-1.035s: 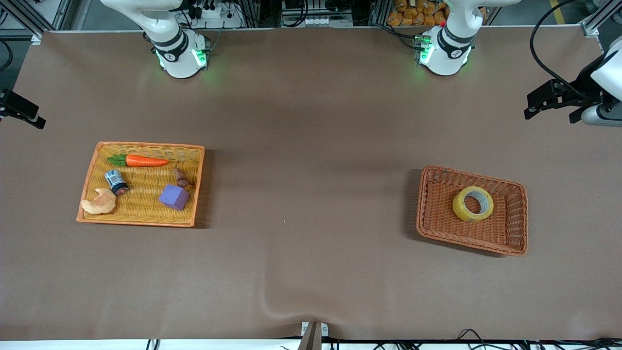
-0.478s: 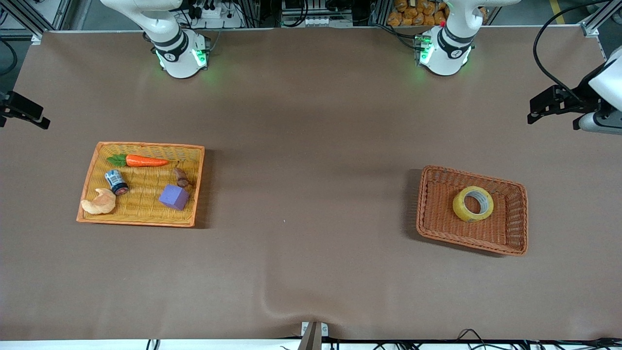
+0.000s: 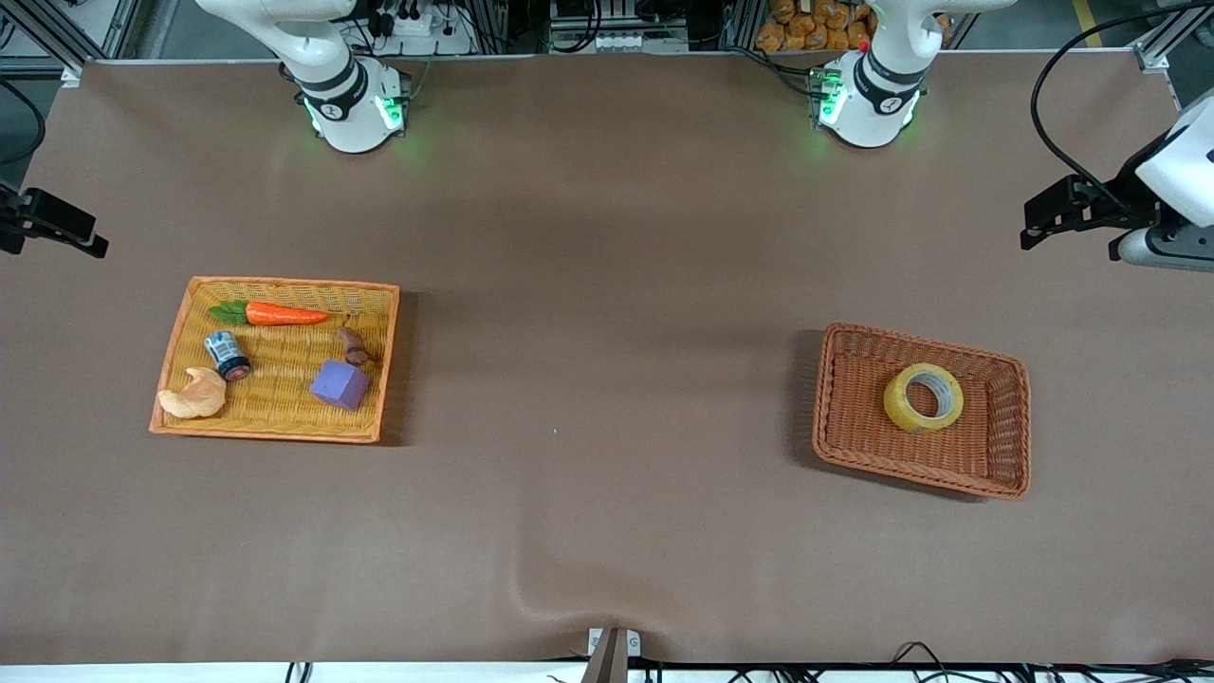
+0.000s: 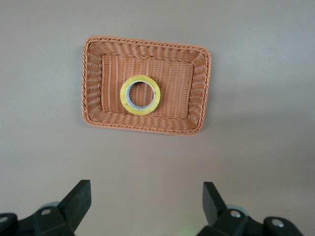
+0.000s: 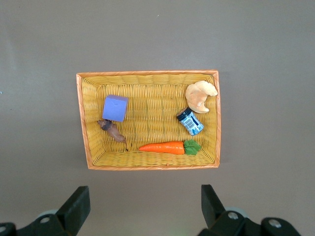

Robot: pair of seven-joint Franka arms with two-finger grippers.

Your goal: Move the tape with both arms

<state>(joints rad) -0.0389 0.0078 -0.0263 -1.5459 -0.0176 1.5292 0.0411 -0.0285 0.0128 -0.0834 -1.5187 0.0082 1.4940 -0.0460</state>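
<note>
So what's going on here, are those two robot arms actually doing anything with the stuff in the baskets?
Nothing is being held yet. The tape lies flat in the brown basket toward the left arm's end of the table. The left gripper hangs open high above that basket. The right gripper, also open, hangs above the yellow basket, which holds a carrot, a purple block, a small can and a croissant.

Tape (image 3: pixel 923 397): translucent yellow, greyish core. Its basket (image 3: pixel 1005 474): reddish-brown weave. Tray (image 3: pixel 275 429): yellow weave, orange rim. Contents: orange carrot (image 3: pixel 285 314) with green leaves, purple block (image 3: pixel 340 384), blue-white can (image 3: pixel 227 354), tan croissant (image 3: pixel 193 396). Table (image 3: pixel 607 237): plain brown.
</note>
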